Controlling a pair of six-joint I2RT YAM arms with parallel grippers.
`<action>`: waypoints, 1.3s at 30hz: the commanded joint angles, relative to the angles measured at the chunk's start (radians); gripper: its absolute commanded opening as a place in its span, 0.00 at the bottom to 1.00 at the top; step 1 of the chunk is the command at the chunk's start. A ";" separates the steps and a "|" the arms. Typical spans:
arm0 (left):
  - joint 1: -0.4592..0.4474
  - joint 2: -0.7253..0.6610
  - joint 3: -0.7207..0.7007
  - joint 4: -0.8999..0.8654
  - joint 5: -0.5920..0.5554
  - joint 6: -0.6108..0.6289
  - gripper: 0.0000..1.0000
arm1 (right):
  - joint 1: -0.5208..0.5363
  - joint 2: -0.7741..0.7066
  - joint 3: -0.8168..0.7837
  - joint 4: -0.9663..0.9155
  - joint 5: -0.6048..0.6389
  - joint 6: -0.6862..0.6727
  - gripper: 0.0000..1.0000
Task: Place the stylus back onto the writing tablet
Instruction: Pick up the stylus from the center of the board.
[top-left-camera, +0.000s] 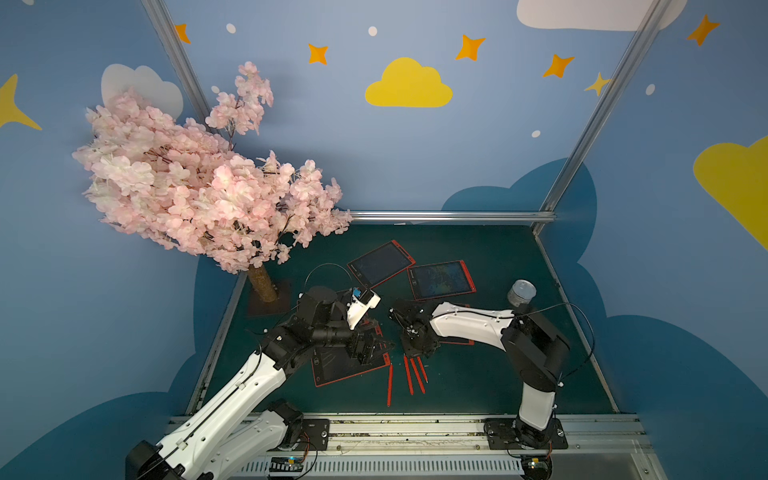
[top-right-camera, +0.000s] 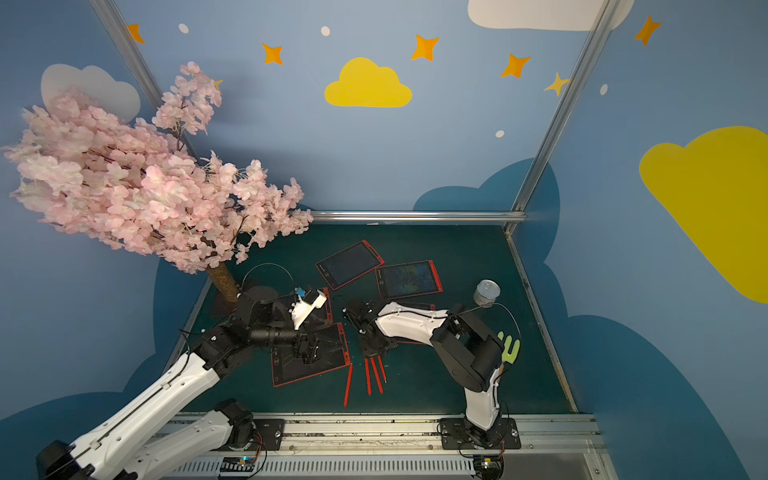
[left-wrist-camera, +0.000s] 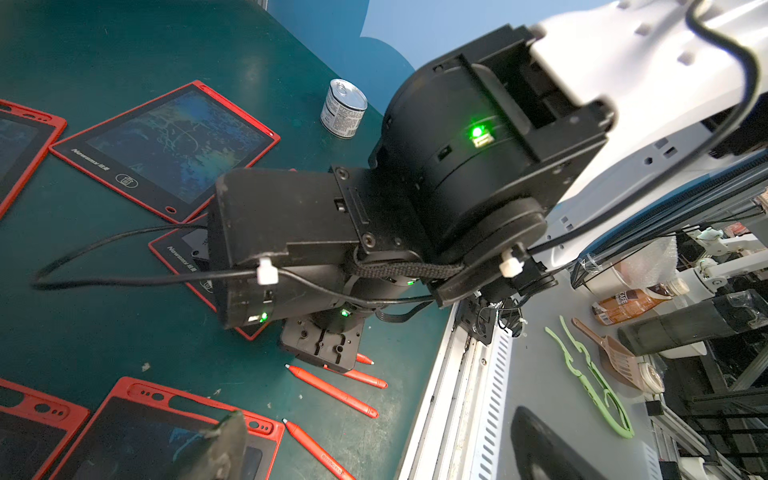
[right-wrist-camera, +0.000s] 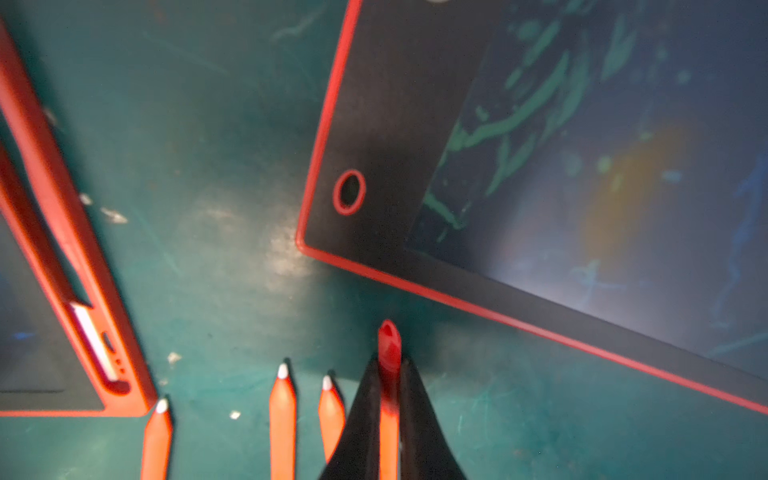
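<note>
Nearest the base rail, three loose styluses (right-wrist-camera: 282, 415) are lying side by side on the green mat (top-left-camera: 478, 382), their white tips pointing away from the rail. Right beside them the right gripper (right-wrist-camera: 390, 368) is reaching down, its two black fingers pressing together on a fourth stylus (right-wrist-camera: 389, 340). That stylus is running lengthwise between the fingers, and its rounded red end is poking out just past the fingertips. Whether it is resting on the mat or hanging clear of it cannot be told.

Just beyond that red end the writing tablet (right-wrist-camera: 582, 187) is lying flat. Its red-framed corner, with a small round hole, is sitting near the stylus but apart from it, and a strip of bare mat is showing between them.

On the other side of the row, a second tablet (top-left-camera: 345, 370) is lying under the left gripper (top-left-camera: 374, 347). This gripper is hovering over the dark screen with its jaws spread wide and nothing between them. Both fingers are showing in the left wrist view.

Farther back, two more tablets (top-left-camera: 380, 264) are lying close together. A small can (top-left-camera: 520, 293) is standing upright on the right side of the mat. A pink blossom tree (top-left-camera: 199, 183) is standing at the far left corner.
</note>
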 joint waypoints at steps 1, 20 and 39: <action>0.005 -0.004 0.018 -0.003 0.017 0.001 0.98 | -0.012 0.051 0.007 0.031 0.046 -0.006 0.11; -0.003 -0.027 0.001 0.043 0.001 -0.048 0.99 | -0.106 -0.226 -0.183 0.141 -0.096 -0.011 0.02; -0.125 0.214 -0.161 0.613 0.008 -0.574 0.90 | -0.586 -0.721 -0.447 0.389 -0.807 -0.002 0.04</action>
